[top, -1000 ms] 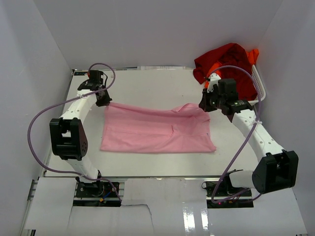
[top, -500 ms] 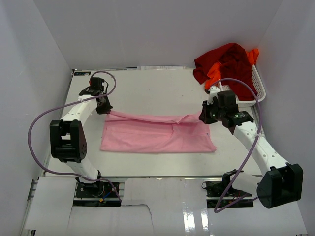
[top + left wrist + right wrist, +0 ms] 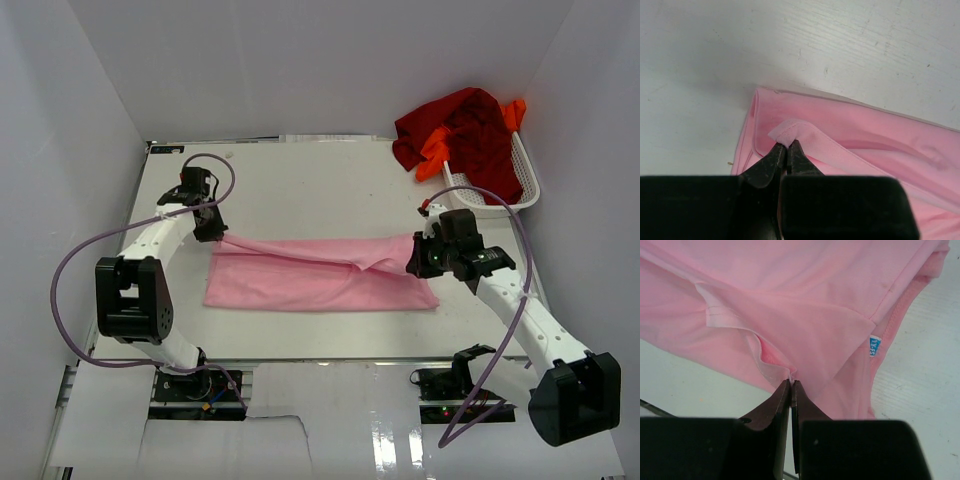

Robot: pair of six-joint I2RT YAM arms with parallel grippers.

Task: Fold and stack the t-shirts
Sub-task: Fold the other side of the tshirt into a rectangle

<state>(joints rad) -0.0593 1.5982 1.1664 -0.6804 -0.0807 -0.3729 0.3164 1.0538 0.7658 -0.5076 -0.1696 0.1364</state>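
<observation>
The left pincer (image 3: 212, 232) & right pincer (image 3: 418, 258) each pinched a far corner of the pink t-shirt (image 3: 320, 280), which lay on the worktop (image 3: 300, 180). Best approach, imo: carry both corners to the near hem evenly, cloth taut, edges aligned before letting go.

On table (image 3: 300, 180) ctr: shirt (image 3: 320, 280); basket (image 3: 527, 175) far-R

Tees: 3 – 1 pink tee (image 3: 320, 280) mid-frame in top view, 1 red tee (image 3: 470, 125) + 1 orange tee (image 3: 432, 150), both bunched upper right
Basket (image 3: 528, 180): 1, upper right
Arms: 2 – left arm (image 3: 160, 228) at frame left, right arm (image 3: 520, 310) at frame right
Grippers: 2, 1 per arm – left gripper (image 3: 208, 232), right gripper (image 3: 415, 262)
Purple cables (image 3: 62, 268): 2, 1 per arm
Table (image 3: 300, 180): 1
Blue tag (image 3: 874, 346) on pink tee: 1, right half of right wrist view
</observation>
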